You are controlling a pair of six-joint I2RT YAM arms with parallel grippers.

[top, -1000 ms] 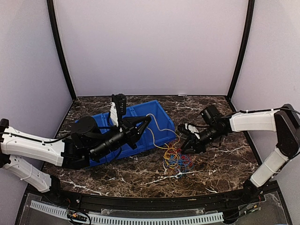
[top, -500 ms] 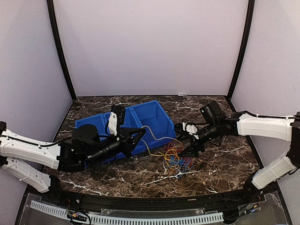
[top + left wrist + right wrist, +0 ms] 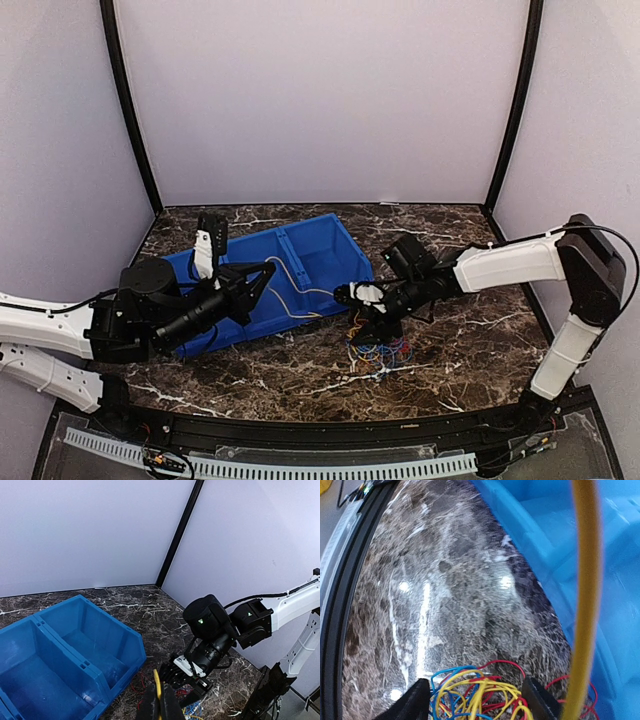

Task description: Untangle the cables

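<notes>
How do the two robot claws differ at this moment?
The left claw is shut, pinching a yellow cable; the right claw is open and holds nothing. The left claw is beside the blue bin; the right claw hangs just above the tangled pile, one finger on each side. Both are black, with two fingers.

No legible text, label, brand, number or sign anywhere in these views; nothing to read.
</notes>
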